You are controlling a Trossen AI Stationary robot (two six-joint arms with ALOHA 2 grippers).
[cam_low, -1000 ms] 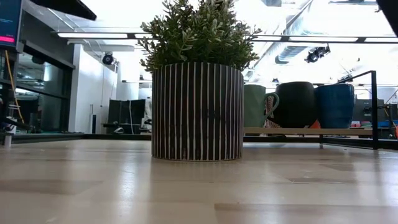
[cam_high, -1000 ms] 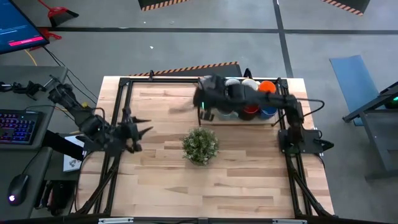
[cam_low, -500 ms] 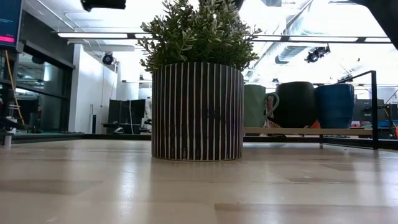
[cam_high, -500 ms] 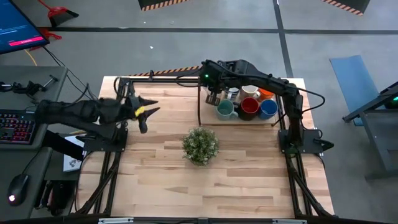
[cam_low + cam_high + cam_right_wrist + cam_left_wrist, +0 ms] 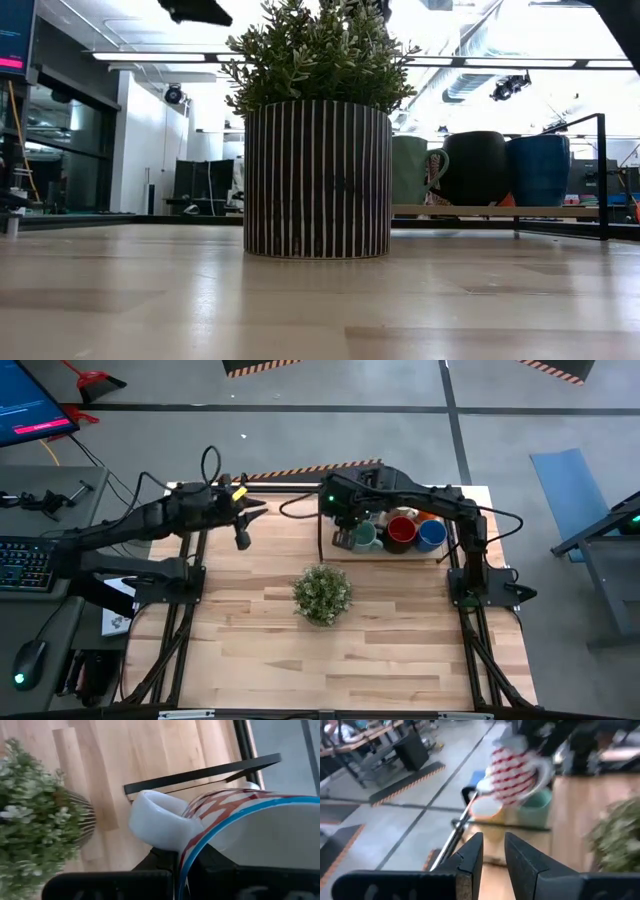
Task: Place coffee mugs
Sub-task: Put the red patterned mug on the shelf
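The left gripper (image 5: 243, 520) is up in the air over the table's (image 5: 380, 650) far left corner. Its fingers (image 5: 470, 857) are a little apart, with nothing between them. The plant (image 5: 321, 593) sits in the middle of the table. The right gripper (image 5: 343, 520) is by the far edge, pinching the rim of a striped mug (image 5: 250, 830). Just beside it, near the far right corner, stand the green mug (image 5: 363, 536), red mug (image 5: 402, 533) and blue mug (image 5: 432, 535), close together.

The dark left arm reaches toward the frame's upper centre, its left gripper (image 5: 243, 530) fingers (image 5: 470, 857) narrowly parted, while the right gripper (image 5: 345, 532) stays clamped near the upper centre.
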